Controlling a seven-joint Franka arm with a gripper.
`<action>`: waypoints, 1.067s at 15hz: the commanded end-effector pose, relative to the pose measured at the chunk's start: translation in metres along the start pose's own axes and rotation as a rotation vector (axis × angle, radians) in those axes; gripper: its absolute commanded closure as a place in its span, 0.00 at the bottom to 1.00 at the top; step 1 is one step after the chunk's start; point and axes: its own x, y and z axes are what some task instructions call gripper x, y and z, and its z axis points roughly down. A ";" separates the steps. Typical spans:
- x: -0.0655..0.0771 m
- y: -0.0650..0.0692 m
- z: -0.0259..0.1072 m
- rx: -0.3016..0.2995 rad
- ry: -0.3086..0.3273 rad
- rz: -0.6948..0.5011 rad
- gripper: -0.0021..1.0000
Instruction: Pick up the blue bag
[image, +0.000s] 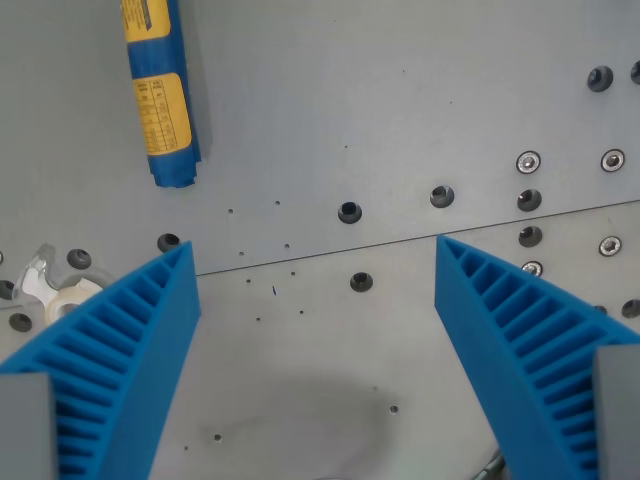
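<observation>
Pincer (316, 262) agape; blue bag (160, 90) (seemingly) near-vertical.

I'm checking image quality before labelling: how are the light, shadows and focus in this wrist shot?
Wrist view: light is even and soft, no strong glare on the grey table; a faint blurred shadow lies between the open gripper fingers; the blue bag at the wrist view's upper left is reasonably sharp, its label print unreadable, and cut off by the top edge.

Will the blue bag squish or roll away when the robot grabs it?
The bag looks rolled into a tube, so a nudge might roll it sideways. Its end is crinkled, so it probably squishes rather than staying stiff. The wrapper looks smooth, maybe a bit slippery. The open gripper isn't around it yet.
</observation>
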 end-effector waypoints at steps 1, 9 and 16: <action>0.000 0.000 -0.002 0.000 0.004 0.000 0.00; 0.000 0.000 -0.001 0.000 0.004 -0.001 0.00; 0.001 -0.001 0.001 0.000 0.004 -0.006 0.00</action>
